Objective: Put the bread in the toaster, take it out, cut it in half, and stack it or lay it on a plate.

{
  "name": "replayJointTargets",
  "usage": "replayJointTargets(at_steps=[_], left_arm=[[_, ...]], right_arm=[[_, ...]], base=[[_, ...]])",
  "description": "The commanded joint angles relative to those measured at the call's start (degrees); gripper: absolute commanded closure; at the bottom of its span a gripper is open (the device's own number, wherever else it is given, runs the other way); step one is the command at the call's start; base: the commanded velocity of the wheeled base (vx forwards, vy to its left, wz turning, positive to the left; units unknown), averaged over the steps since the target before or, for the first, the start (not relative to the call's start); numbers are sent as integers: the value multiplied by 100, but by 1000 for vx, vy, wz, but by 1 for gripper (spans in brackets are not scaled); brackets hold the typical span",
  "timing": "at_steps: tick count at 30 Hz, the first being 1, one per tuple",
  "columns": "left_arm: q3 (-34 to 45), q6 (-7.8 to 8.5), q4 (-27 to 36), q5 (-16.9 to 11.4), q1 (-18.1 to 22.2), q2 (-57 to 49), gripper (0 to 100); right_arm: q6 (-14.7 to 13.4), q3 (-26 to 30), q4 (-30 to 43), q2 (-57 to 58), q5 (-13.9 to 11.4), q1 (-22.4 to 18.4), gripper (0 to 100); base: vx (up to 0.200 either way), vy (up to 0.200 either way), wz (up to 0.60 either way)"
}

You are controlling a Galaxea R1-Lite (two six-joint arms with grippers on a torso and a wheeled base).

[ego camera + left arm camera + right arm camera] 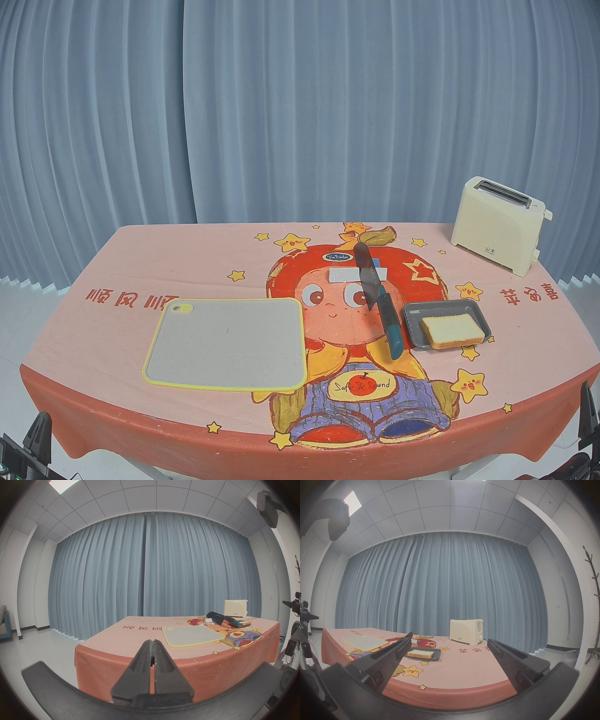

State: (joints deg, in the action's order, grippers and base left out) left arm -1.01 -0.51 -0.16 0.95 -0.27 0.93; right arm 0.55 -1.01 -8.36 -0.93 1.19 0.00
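Note:
A slice of bread [452, 330] [420, 654] lies in a small dark grey tray [446, 309] [435, 657] on the right of the table. The cream toaster [497, 224] [465, 631] [235, 608] stands at the far right corner, slots up. A knife [378, 298] [225, 618] with a dark blade and teal handle rests propped beside the tray. The grey cutting board [228, 343] [192, 635] with a yellow rim lies left of centre. My left gripper [152, 658] is shut, held off the table's left end. My right gripper [449, 650] is open, off the table's near right side.
A pink cartoon-print cloth [125, 269] covers the table. A small white block [357, 274] under the knife blade sits mid-table. Blue curtains hang behind. Bare cloth stretches along the left and front of the table.

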Motion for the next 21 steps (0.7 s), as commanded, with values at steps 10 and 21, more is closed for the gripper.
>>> replayJointTargets(at_steps=[10, 21], left_arm=[[101, -2, -2, 10, 0, -5, 100], [101, -2, -2, 2, 0, -5, 100]], right_arm=[[95, 101, 133, 93, -225, 44, 0], [-108, -259, 230, -567, -374, 290, 0]], base=[[0, 0, 0], [0, 0, 0]])
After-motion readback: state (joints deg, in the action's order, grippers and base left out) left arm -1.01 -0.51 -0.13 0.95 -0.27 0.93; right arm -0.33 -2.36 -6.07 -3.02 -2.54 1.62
